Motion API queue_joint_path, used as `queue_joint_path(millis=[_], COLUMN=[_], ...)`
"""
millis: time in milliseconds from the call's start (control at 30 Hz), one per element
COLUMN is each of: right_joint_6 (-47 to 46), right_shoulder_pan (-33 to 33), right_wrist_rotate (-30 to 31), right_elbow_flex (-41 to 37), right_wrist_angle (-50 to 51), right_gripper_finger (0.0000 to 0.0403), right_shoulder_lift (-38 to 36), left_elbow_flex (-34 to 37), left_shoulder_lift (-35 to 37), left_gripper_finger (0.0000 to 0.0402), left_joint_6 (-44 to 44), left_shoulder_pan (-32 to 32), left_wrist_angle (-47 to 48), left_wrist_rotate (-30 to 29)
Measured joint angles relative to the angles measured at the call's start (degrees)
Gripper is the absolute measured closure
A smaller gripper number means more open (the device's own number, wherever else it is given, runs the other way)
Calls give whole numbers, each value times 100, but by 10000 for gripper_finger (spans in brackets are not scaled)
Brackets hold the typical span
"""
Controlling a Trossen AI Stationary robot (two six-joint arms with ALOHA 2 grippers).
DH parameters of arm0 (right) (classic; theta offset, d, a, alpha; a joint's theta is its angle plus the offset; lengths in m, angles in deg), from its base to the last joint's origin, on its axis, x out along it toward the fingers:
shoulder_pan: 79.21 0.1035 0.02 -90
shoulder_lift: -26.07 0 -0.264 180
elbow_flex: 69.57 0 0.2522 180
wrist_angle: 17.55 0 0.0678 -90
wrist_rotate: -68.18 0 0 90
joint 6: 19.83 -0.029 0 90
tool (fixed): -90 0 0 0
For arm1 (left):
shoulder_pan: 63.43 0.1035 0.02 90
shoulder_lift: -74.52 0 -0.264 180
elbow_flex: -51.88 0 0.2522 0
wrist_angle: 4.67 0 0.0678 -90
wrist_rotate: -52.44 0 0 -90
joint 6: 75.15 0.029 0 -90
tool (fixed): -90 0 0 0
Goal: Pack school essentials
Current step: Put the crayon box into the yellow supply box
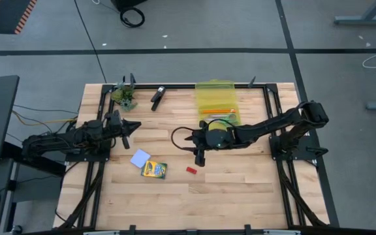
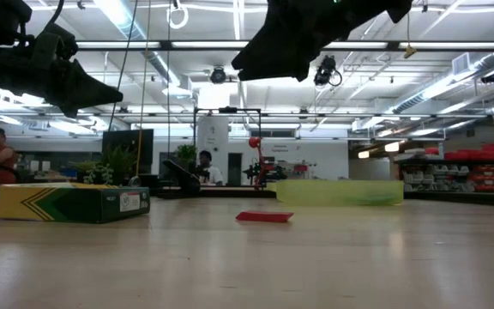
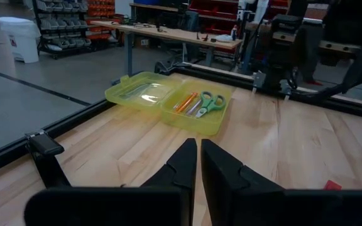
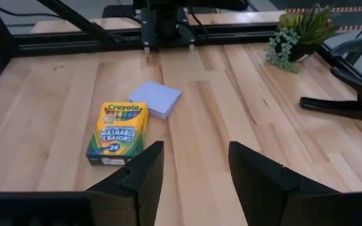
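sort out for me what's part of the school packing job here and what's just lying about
For the job: crayon box, light-blue pad, small red piece, scissors and pencils in the yellow case.

Lying about: black stapler, small plant.

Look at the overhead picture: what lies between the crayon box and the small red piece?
Nothing: in the high view, only bare table separates the crayon box from the red piece.
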Motion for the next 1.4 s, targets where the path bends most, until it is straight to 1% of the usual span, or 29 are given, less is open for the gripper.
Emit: queue_joint_path(millis=[367, 600, 867, 1033, 1233, 1400], right_joint_6=[-172, -222, -344, -347, -329, -414], right_shoulder_pan=[329, 508, 537, 579, 664, 681], right_wrist_rotate=[299, 481, 487, 500, 633, 646], right_elbow_flex=[0, 0, 0, -2, -7, -226], right_wrist_angle=[-176, -174, -166, 121, 640, 582], right_gripper_finger=[217, 217, 218, 218, 218, 218], right_shoulder_lift=[0, 0, 0, 0, 2, 2], left_elbow_flex=[0, 0, 0, 0, 0, 0], left_shoulder_lift=[0, 1, -1, 1, 1, 1], left_gripper_finger=[365, 375, 369, 366, 373, 370], left_joint_6=[0, 0, 0, 0, 0, 0], left_shoulder_pan=[0, -1, -1, -2, -2, -1], left_wrist_angle=[-2, -2, -1, -2, -2, -2], left_wrist_rotate=[1, 0, 0, 0, 2, 2])
